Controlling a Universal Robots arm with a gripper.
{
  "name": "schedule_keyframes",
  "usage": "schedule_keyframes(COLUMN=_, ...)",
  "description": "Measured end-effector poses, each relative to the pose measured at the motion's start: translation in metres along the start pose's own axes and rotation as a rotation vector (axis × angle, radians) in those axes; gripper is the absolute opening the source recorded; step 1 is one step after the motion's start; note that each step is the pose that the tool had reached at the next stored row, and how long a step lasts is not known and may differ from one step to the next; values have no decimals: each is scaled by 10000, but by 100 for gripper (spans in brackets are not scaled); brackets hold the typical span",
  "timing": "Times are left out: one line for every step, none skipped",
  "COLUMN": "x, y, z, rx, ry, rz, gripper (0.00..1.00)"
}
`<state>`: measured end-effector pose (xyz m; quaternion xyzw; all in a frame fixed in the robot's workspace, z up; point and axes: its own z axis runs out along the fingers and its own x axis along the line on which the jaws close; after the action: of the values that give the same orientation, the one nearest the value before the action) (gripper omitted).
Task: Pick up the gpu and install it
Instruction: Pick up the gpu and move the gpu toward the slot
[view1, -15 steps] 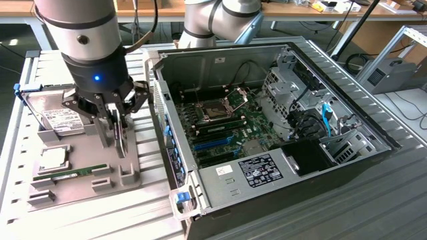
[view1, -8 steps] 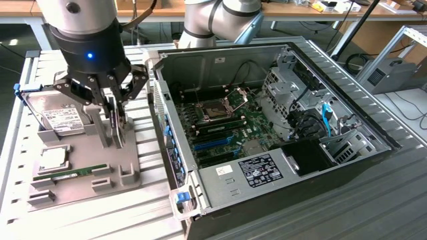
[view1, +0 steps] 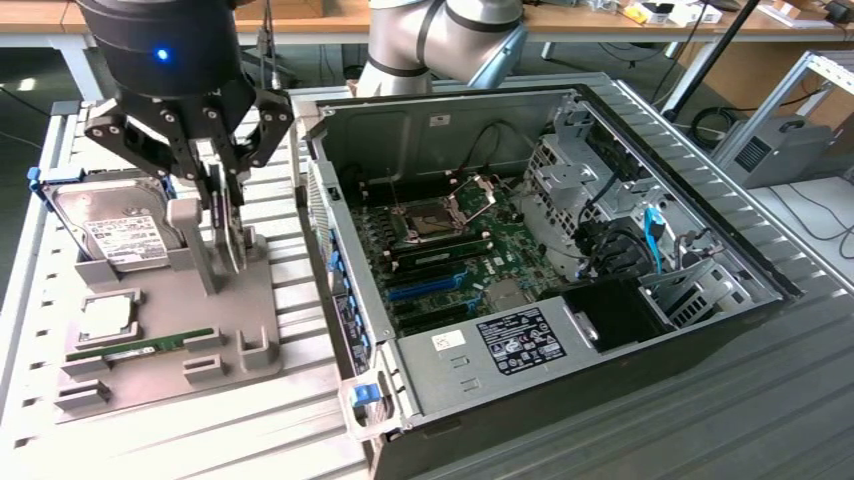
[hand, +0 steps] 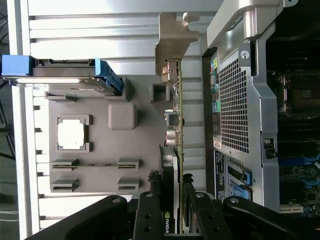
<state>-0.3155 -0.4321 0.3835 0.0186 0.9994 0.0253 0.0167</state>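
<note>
Stage: pick-up in hand, install not done.
Claw state: claw (view1: 218, 225) narrow, closed on the gpu (hand: 170, 165); a finger (hand: 149, 210) sits on each face of the card and both seem to touch it.
Gpu location: standing on edge at the holder (view1: 147, 300), on the side nearest the case (view1: 441, 375), which lies open just beside it on the desk (view1: 300, 430).
Lift: cannot tell whether the card's lower edge has left the holder; if raised, only slightly.
Done: claw brought over the card and grip taken, by my reading.
Left: carry to the case and seat the card; the blue slot (view1: 427, 288) on the motherboard (view1: 447, 245) looks bare.
Gpu look: thin dark card seen edge-on, upright, black shroud with a green logo near the claw, green board edge with small connectors.
Bracket: grey metal bracket (hand: 172, 37) at the end far from the claw.
Others in holder: hard drive (view1: 120, 235), CPU (view1: 107, 315) and RAM stick (view1: 140, 345) in their own places, apart from the claw.
</note>
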Motion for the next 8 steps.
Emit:
schedule_keyframes(x=-2, y=3, z=-52, rx=-1, ry=-1, rz=0, gripper=27)
schedule_keyframes(x=-3, y=5, z=-97, rx=-1, ry=0, rz=0, gripper=27)
schedule_keyframes(x=-5, y=8, z=-144, rx=-1, ry=0, rz=0, gripper=27)
schedule_keyframes(x=-6, y=10, z=-184, rx=-1, ry=-1, rz=0, gripper=27)
schedule_keyframes(x=-7, y=12, z=-223, rx=-1, ry=-1, rz=0, gripper=27)
schedule_keyframes(x=-9, y=14, z=-265, rx=-1, ry=0, rz=0, gripper=27)
schedule_keyframes(x=-10, y=16, z=-303, rx=-1, ry=-1, rz=0, gripper=27)
schedule_keyframes(x=-11, y=18, z=-344, rx=-1, ry=-1, rz=0, gripper=27)
